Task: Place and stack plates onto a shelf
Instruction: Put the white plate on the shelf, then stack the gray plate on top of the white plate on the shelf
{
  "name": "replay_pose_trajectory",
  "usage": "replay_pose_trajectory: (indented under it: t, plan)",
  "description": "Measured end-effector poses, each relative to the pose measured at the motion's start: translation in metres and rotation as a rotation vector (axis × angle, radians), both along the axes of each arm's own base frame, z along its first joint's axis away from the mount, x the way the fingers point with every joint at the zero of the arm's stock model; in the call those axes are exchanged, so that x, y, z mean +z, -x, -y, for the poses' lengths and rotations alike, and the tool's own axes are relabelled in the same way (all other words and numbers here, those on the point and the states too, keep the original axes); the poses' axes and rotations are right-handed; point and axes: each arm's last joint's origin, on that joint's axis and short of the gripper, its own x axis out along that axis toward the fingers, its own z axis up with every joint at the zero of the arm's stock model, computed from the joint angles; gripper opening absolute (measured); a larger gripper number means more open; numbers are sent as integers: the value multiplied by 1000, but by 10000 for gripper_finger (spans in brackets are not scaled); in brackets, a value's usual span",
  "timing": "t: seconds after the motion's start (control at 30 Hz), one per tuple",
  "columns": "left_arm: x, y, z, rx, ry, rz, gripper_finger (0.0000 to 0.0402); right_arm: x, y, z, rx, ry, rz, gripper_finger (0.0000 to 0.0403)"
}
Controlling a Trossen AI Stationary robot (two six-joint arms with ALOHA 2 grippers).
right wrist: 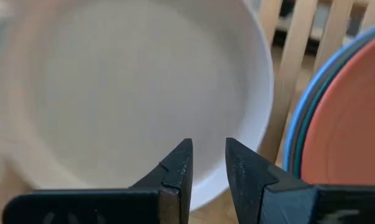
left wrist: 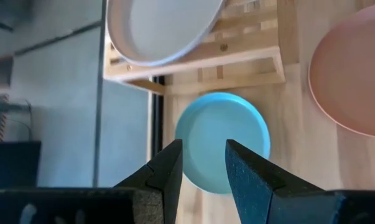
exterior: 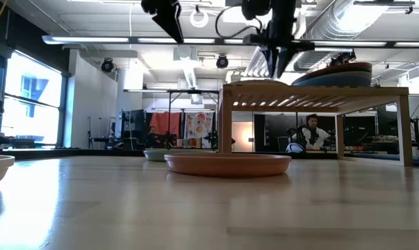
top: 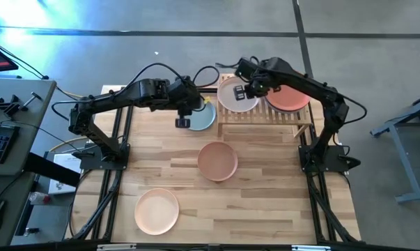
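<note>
Nearest the camera: peach plate (top: pixel 157 211) at bench (top: pixel 265 202) front, tan-pink plate (top: pixel 217 160) mid-bench. Blue plate (left wrist: pixel 222 140) lies on the bench just beside the shelf (top: pixel 265 120), right under our left tool (left wrist: pixel 203 163), fingers apart, holding nothing. We judge that's the next pick; left arm is nearer. On the shelf: off-white plate (right wrist: pixel 131 93) w/ right tool (right wrist: pixel 207 163) above it, fingers apart, empty; alongside, a stack topped by the orange-red plate (top: pixel 288 97).
</note>
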Motion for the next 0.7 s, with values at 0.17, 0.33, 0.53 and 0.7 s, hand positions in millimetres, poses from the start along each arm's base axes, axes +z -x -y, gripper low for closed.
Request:
replay_pose_trajectory:
  t: [0.17, 0.33, 0.53, 0.7]
  plan:
    - [-13, 2, -1, 88, 62, -18, 108, 27, -2, -4, 59, 42, 88, 73]
    - [-39, 7, -8, 176, 140, -84, 108, 44, -4, -12, 202, 19, 148, 73]
    - [-72, 13, -11, 219, 184, -179, 108, 51, -7, -20, 338, 12, 162, 73]
    - [-102, 15, -13, 209, 219, -216, 108, 49, -5, -23, 440, -37, 150, 73]
